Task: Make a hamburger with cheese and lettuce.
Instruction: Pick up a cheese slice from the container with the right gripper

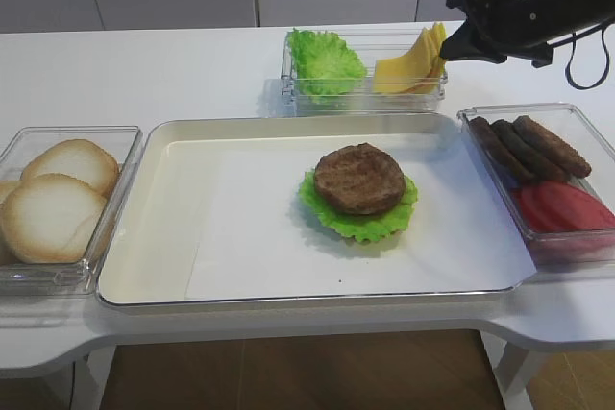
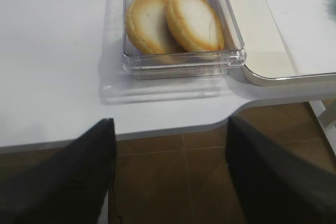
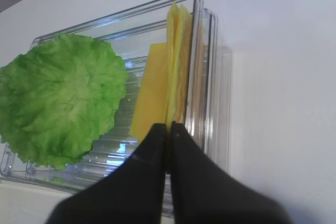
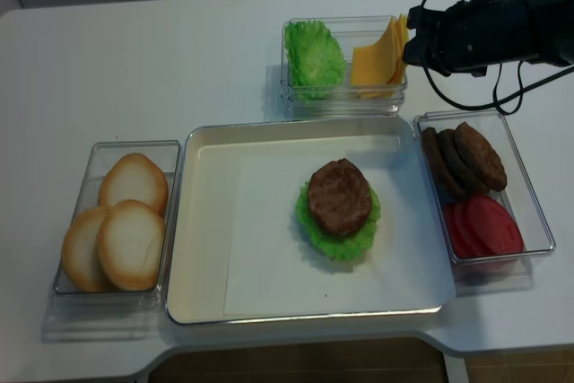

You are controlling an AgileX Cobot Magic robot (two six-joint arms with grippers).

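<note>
The hamburger stack is a dark-brown patty point(image 1: 359, 178) on a ruffled green lettuce leaf point(image 1: 357, 225), lying on the white paper in the big tray point(image 1: 144, 237). More lettuce point(image 3: 58, 98) and a bunch of yellow cheese slices point(image 3: 177, 51) stand in a clear container point(image 1: 288, 91) at the back. My right gripper point(image 3: 168, 126) is at the right end of that container, its jaws closed on the edge of one cheese slice that still stands with the bunch. My left gripper point(image 2: 170, 129) is open and empty, above the table's front edge in front of the buns.
A clear tray of pale buns point(image 1: 58, 199) sits left of the big tray. A clear tray at the right holds brown sausage-like pieces point(image 1: 528, 146) and red tomato slices point(image 1: 567, 208). The right arm's cable point(image 1: 577, 55) hangs behind that tray.
</note>
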